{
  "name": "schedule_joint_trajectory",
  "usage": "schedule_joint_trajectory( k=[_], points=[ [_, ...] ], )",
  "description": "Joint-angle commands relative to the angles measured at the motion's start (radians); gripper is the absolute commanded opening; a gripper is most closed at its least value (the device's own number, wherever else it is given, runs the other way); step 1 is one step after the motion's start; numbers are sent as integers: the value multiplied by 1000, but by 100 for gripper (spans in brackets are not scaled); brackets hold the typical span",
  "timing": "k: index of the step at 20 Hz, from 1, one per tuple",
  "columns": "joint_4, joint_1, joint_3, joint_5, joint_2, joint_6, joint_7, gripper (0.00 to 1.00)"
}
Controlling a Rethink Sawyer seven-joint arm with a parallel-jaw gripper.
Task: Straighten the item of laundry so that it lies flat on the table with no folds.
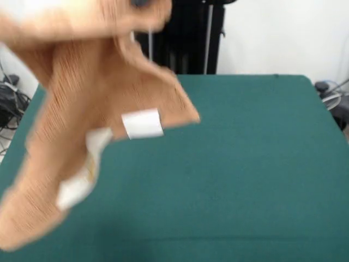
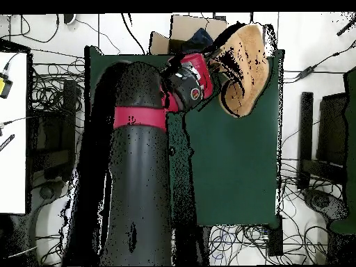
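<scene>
Above the table (image 1: pixel 256 164) our towel (image 1: pixel 92 109) hangs bunched; the gripper is closed on it. We should lower slowly, dragging it flat.

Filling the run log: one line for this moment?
towel: lifted, hanging bunched, not flat | table: towel over one corner area | gripper: closed on towel | task: not done

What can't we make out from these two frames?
- Tool: front view cuts most of it off at the top edge behind the towel; overhead, the towel covers its tips.
- Towel: motion-blurred in front view and cut off at the top and left edges; its full shape is unreadable.
- Tags: any print is too blurred to read.
- Table: overhead, the arm hides much of its left part.
</scene>
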Motion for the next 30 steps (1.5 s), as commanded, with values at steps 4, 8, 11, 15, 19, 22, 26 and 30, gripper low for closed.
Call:
schedule_joint_trajectory(
  k=[4, 8, 11, 15, 19, 22, 26, 30],
  points=[
    [6, 169, -288, -322, 57, 301, 638, 0],
    [36, 189, -319, -333, 43, 323, 680, 0],
    [72, 204, -342, -352, 38, 308, 717, 0],
    [112, 200, -353, -317, 22, 259, 738, 0],
    [163, 190, -352, -236, -10, 199, 648, 0],
    [191, 185, -345, -187, -37, 167, 591, 0],
    [212, 186, -337, -135, -60, 151, 564, 0],
    [233, 207, -337, -83, -130, 104, 523, 0]
  ],
)
